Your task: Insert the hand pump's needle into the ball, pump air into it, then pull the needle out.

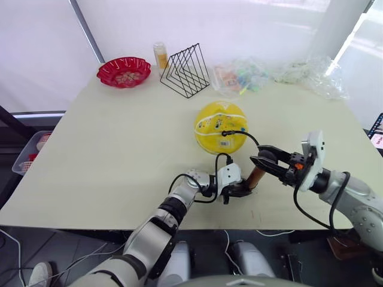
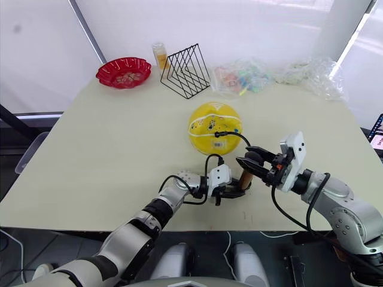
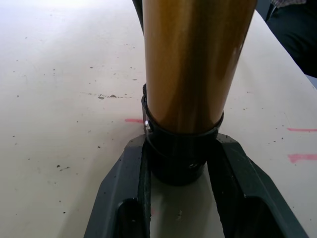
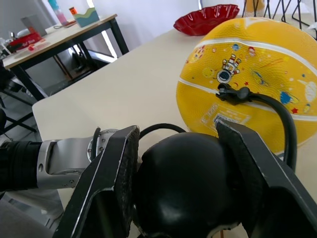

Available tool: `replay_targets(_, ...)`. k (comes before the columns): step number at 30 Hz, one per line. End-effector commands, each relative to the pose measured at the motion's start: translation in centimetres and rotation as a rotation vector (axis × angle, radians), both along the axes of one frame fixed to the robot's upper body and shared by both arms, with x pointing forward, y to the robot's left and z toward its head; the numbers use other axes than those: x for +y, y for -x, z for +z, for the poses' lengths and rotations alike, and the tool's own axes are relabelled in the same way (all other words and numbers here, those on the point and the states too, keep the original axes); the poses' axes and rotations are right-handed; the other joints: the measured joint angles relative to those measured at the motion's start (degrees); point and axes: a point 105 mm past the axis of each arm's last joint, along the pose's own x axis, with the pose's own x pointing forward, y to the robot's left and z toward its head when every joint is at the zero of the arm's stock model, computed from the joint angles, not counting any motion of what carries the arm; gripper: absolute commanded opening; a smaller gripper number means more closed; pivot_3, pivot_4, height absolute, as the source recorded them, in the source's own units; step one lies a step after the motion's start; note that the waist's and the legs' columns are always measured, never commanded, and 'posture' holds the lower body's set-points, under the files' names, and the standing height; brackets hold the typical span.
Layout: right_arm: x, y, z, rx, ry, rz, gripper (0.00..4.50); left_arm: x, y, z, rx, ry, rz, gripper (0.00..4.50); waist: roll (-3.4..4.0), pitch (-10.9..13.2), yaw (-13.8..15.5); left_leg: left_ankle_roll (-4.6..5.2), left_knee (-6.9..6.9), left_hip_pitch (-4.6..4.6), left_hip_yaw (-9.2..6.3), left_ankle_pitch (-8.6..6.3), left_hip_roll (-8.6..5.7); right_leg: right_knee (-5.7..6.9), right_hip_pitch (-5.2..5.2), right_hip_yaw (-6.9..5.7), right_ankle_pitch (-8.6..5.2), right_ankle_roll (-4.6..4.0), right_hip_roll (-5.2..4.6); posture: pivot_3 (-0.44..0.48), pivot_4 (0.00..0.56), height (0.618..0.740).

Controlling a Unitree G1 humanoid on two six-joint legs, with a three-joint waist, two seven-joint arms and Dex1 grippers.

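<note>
Needle (image 4: 229, 92) already sits in the ball (image 1: 221, 126) mid-worktop (image 1: 119, 149). Left pincer (image 1: 238, 190) clamps the pump (image 1: 256, 177) base, right pincer (image 1: 267, 164) grips its handle (image 4: 183, 183) — pumping and pull-out remain.

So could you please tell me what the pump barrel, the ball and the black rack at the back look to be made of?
The hand pump barrel looks like polished or anodised metal: smooth orange-gold with soft reflections. The ball seems matte rubber, yellow with printed marks and white seam lines. The rack looks like thin black-coated wire, bent into open triangles.
</note>
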Motion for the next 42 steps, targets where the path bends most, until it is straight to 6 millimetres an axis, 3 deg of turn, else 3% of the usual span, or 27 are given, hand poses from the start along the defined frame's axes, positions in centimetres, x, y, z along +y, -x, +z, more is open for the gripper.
replay_targets(1, 0.2, 0.4, -1.2, 0.059, 0.011, 0.018, 1.97, 0.4, 1.1, -1.9, 0.058, -0.061, -0.015, 1.12, 0.0, 0.0, 0.0, 0.0, 0.0, 0.0, 0.0, 0.0, 0.0, 0.0, 0.0, 0.0, 0.0, 0.0, 0.0, 0.0, 0.15, 0.735)
replay_targets(7, -2.6, -0.3, 5.4, -0.088, -0.024, -0.021, 1.97, 0.6, 1.2, -1.9, 0.094, -0.053, -0.017, 1.12, 0.05, 0.1, 0.0, 0.0, 0.0, -0.06, 0.01, 0.0, -0.01, 0.0, -0.02, 0.01, 0.01, -0.01, -0.02, 0.0, 0.15, 0.735)
replay_targets(15, -4.6, 0.1, 11.7, -0.158, -0.034, -0.029, 1.97, 0.6, 1.7, -1.8, 0.098, -0.056, -0.061, 1.12, 0.15, 0.1, 0.0, 0.0, -0.03, -0.12, -0.03, 0.0, -0.02, -0.03, -0.05, -0.03, 0.0, -0.01, -0.03, 0.0, 0.15, 0.735)
replay_targets(22, -5.6, 0.5, 15.9, -0.197, -0.051, -0.049, 1.97, 0.6, 1.9, -1.8, 0.09, -0.054, -0.079, 1.12, 0.16, 0.1, 0.0, 0.0, -0.03, -0.13, 0.01, 0.0, -0.02, -0.03, -0.07, 0.01, 0.0, -0.01, -0.05, 0.0, 0.15, 0.735)
replay_targets(25, -5.6, 0.4, 16.4, -0.192, -0.055, -0.053, 1.97, 0.7, 2.0, -1.8, 0.087, -0.056, -0.084, 1.12, 0.16, 0.2, 0.0, 0.0, -0.03, -0.16, 0.0, 0.0, -0.01, -0.04, -0.09, 0.0, 0.01, -0.01, -0.05, 0.0, 0.15, 0.735)
replay_targets(28, -5.2, 0.2, 14.9, -0.146, -0.025, -0.042, 1.97, 0.6, 2.2, -1.9, 0.103, -0.053, -0.085, 1.12, 0.17, 0.2, 0.0, 0.0, -0.03, -0.21, 0.04, 0.0, -0.01, -0.04, -0.13, 0.03, 0.01, 0.0, -0.05, 0.0, 0.15, 0.735)
replay_targets(30, -4.4, 0.0, 12.4, -0.082, 0.007, -0.024, 1.97, 0.6, 2.3, -1.9, 0.111, -0.051, -0.09, 1.12, 0.17, 0.2, 0.0, 0.0, -0.03, -0.2, 0.03, 0.0, -0.01, -0.04, -0.13, 0.03, 0.01, 0.0, -0.05, 0.0, 0.15, 0.735)
replay_targets(33, -3.7, -0.1, 10.3, -0.027, 0.018, -0.014, 1.97, 0.6, 2.4, -1.9, 0.114, -0.05, -0.092, 1.12, 0.13, 0.1, 0.0, 0.0, -0.03, -0.14, 0.0, 0.0, 0.01, -0.03, -0.08, 0.0, 0.01, -0.01, -0.03, 0.0, 0.15, 0.735)
replay_targets(37, -1.9, -0.2, 4.6, 0.098, 0.04, 0.012, 1.97, 0.6, 2.2, -1.9, 0.11, -0.052, -0.089, 1.12, 0.0, 0.0, -0.1, 0.0, -0.03, -0.06, -0.03, 0.0, 0.02, -0.01, -0.02, -0.01, 0.0, -0.01, 0.01, 0.0, 0.15, 0.735)
replay_targets(42, -0.8, 0.3, 0.2, 0.116, 0.079, 0.023, 1.97, 0.7, 2.0, -2.1, 0.103, -0.063, -0.078, 1.12, -0.01, 0.0, 0.0, 0.0, -0.01, -0.05, -0.02, 0.0, 0.02, 0.01, -0.03, -0.01, 0.0, -0.01, 0.0, 0.0, 0.15, 0.735)
